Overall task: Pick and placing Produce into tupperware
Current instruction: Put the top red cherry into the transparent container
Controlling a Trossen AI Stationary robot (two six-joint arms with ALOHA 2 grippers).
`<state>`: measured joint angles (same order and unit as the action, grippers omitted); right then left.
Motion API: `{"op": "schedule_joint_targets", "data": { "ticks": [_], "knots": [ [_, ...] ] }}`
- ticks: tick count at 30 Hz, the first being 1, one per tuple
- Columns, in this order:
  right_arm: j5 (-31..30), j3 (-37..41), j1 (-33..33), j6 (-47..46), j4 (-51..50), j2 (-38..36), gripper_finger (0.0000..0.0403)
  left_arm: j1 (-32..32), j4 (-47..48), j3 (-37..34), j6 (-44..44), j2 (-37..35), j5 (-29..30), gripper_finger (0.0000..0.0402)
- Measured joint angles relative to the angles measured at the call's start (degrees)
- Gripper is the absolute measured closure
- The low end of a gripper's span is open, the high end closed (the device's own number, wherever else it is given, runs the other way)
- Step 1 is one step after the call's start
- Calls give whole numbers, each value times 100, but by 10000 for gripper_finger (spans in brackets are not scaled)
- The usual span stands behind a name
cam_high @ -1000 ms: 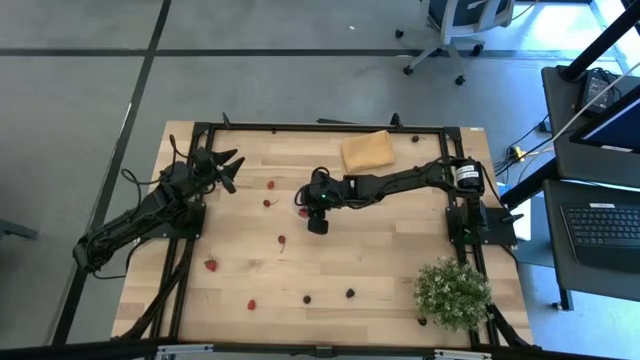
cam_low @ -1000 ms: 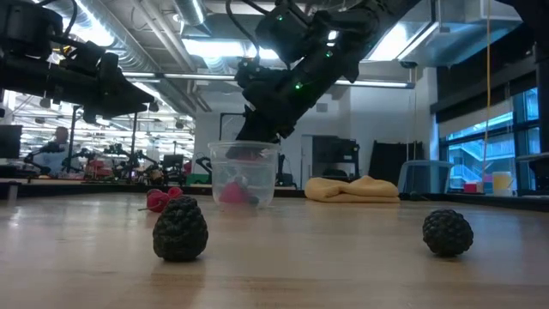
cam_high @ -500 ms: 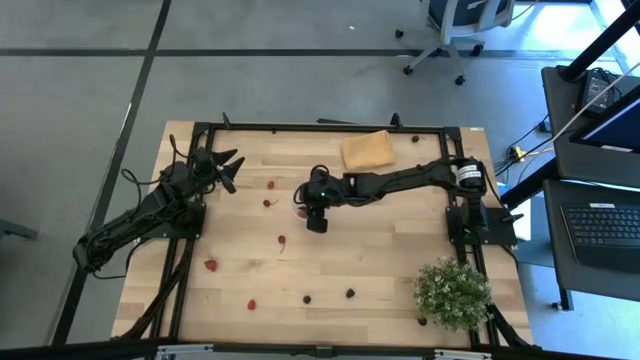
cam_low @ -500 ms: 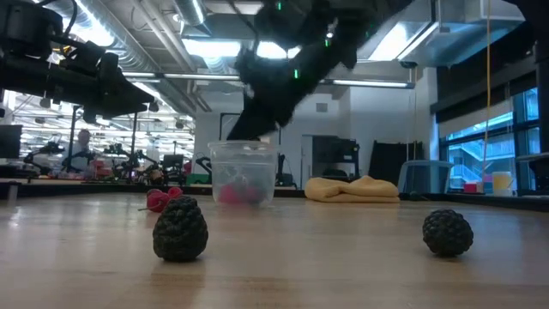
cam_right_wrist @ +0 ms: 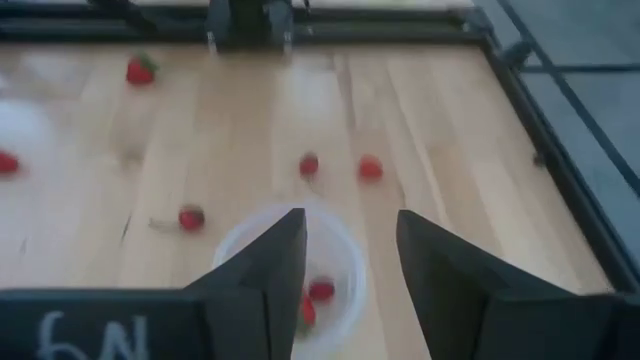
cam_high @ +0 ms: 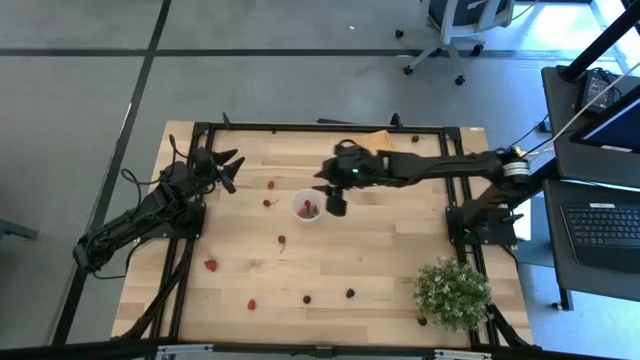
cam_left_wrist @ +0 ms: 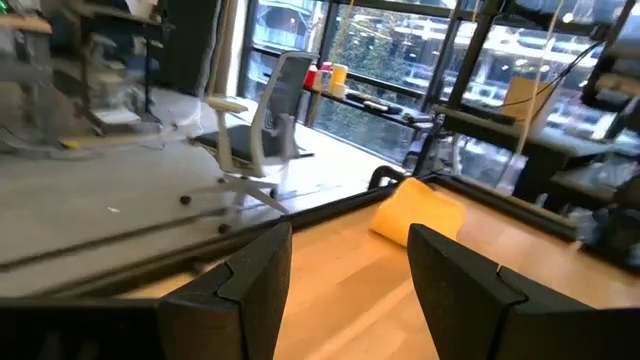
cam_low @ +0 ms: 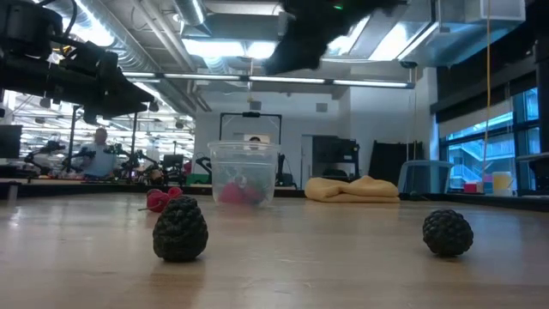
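High view: your right gripper [cam_high: 336,203] hangs above table, just at 3 o'clock of tupperware [cam_high: 307,207], fingers parted, nothing held. Tupperware sits mid-table with red produce [cam_high: 309,209] inside. Loose strawberries [cam_high: 211,264] and dark berries [cam_high: 307,298] lie scattered toward 6–8 o'clock. Your left gripper [cam_high: 228,166] waits at 9 o'clock edge, fingers spread, empty.
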<state>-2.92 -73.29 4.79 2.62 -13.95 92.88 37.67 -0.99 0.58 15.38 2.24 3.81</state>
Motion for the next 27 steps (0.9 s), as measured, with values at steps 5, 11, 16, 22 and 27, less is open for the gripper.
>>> {"op": "schedule_joint_targets", "data": {
  "ticks": [5,11,16,22,27],
  "knots": [
    [3,1157,-3,-99,873,-869,242,3,-142,0,167,0,-917,208],
    [0,1936,111,-254,1597,-1404,242,-231,-101,369,-223,294,-1886,208],
    [-2,2044,304,-382,1529,-1378,242,-640,527,1131,-1000,1055,-1676,208],
    [-2,2036,510,-355,1536,-1349,242,-1203,1889,2163,-1891,2385,-879,208],
    [-2,2036,656,-228,1544,-1335,242,-1731,2312,2639,-2091,3522,-539,209]
  ]
}}
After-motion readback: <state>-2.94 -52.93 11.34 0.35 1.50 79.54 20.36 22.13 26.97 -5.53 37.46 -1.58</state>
